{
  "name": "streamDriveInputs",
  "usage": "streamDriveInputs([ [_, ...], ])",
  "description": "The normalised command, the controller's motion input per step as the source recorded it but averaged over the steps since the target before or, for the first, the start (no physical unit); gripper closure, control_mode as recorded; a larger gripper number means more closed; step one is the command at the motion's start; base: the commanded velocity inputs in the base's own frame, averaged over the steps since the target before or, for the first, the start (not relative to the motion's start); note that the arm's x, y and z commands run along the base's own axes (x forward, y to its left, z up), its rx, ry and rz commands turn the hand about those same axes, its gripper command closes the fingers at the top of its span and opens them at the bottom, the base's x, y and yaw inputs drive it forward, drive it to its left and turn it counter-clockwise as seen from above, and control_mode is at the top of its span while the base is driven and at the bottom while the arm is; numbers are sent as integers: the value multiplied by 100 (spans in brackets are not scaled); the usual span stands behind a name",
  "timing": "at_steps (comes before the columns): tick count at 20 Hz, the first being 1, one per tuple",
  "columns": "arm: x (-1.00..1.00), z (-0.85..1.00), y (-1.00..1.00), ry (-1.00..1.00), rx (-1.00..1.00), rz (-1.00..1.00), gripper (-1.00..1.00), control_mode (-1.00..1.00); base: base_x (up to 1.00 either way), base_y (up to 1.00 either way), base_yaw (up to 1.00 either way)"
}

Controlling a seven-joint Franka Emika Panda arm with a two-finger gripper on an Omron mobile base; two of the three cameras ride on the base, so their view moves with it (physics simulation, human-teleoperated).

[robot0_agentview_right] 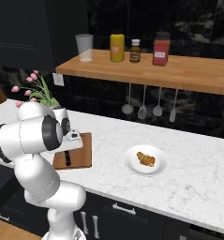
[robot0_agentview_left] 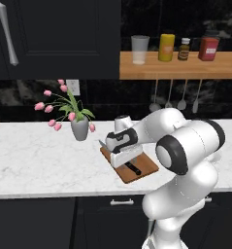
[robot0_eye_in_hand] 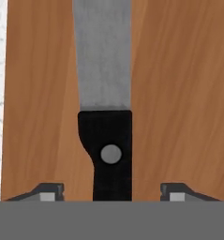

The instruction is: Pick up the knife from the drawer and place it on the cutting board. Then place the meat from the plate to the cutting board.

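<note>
Gripper is hovering spread wide over the knife, fingers clear of its black handle. Knife is lying flat along the cutting board; meat is sitting on the plate.

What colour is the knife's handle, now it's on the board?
Black, with a grey rivet. The knife shows best in the hand view, lying on the brown cutting board.

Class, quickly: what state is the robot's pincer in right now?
Pincer: open, holding nothing; its fingertips stand apart on either side of the black-handled silver knife lying on the brown wooden cutting board.
</note>
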Motion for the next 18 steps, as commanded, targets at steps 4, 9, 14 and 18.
streamDriveInputs([
  [4, -12, 15, 0, -5, 0, 0, -100, -100, 0, 0, 0],
  [9, -41, 50, -28, -10, 0, -1, -100, -100, 0, 0, 0],
  [14, -13, 33, -54, -3, 0, -2, -100, -100, 0, 0, 0],
  [18, -1, 19, -77, -1, 0, -2, -100, -100, 0, 0, 0],
])
